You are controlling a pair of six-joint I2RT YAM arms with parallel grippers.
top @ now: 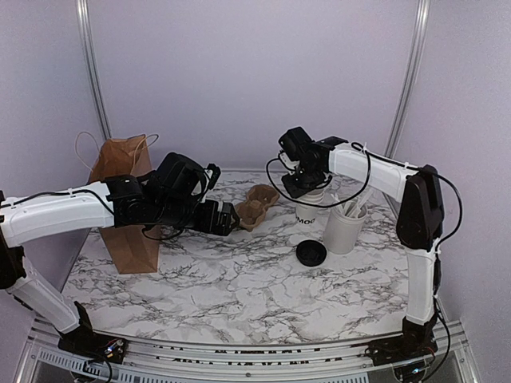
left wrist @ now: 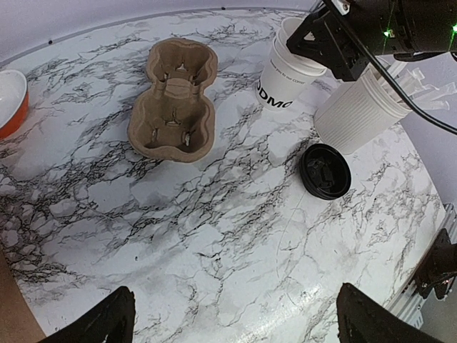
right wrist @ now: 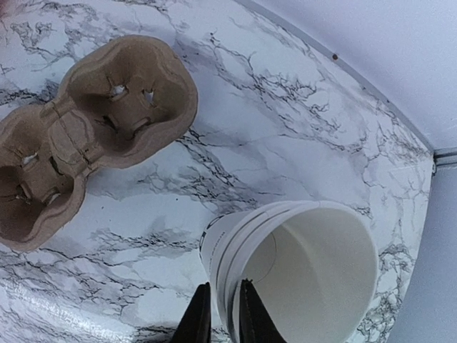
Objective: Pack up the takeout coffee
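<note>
A nested stack of white paper cups (top: 311, 211) with black lettering low on its side stands at the back right; it also shows in the left wrist view (left wrist: 285, 75) and the right wrist view (right wrist: 300, 271). No single cup stands apart from it. My right gripper (top: 306, 185) (right wrist: 223, 318) is slightly open at the stack's rim, one finger inside and one outside; how many cups are between them I cannot tell. The round black lid (top: 310, 253) (left wrist: 325, 171) lies on the table in front of the cups. My left gripper (top: 227, 217) (left wrist: 235, 321) is open and empty above bare table.
A brown two-cup pulp carrier (top: 257, 206) (left wrist: 173, 100) (right wrist: 93, 136) lies left of the cups. A taller white cylinder of white utensils (top: 345, 227) (left wrist: 357, 114) stands right of them. A brown paper bag (top: 124, 203) stands at the left. An orange bowl (left wrist: 11, 100) sits at the far left.
</note>
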